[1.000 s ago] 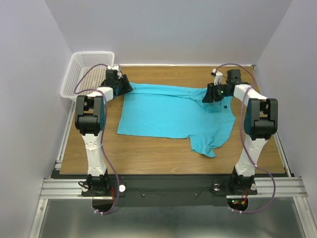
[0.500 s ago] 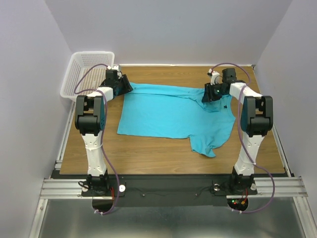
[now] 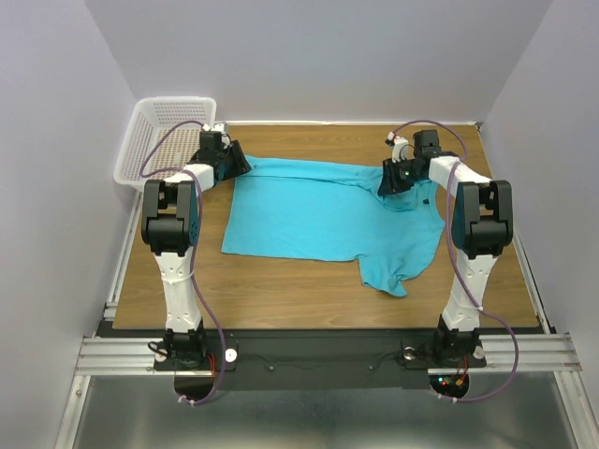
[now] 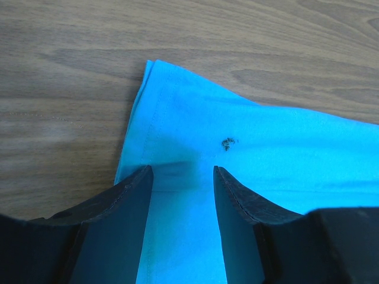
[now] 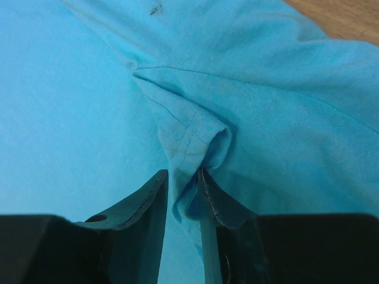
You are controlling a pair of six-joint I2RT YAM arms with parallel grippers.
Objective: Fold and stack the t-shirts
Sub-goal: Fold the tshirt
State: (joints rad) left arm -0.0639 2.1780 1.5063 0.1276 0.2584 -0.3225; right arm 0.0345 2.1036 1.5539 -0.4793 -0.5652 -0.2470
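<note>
T-shirt spread flat on tabletop. Left fingers wide apart, straddling its far-left corner, gripping nothing. Right fingers still partly open around a raised seam fold. Risk: thin pinch may slip, and lifting one-sided would drag and bunch the cloth.

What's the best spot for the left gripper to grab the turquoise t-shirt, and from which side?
Probably the stitched corner at the far-left end of the t-shirt. It lies flat on the table with a doubled, seamed edge. The left gripper, which straddles it with its jaws open, should come straight down from above and pinch across that seam.
</note>
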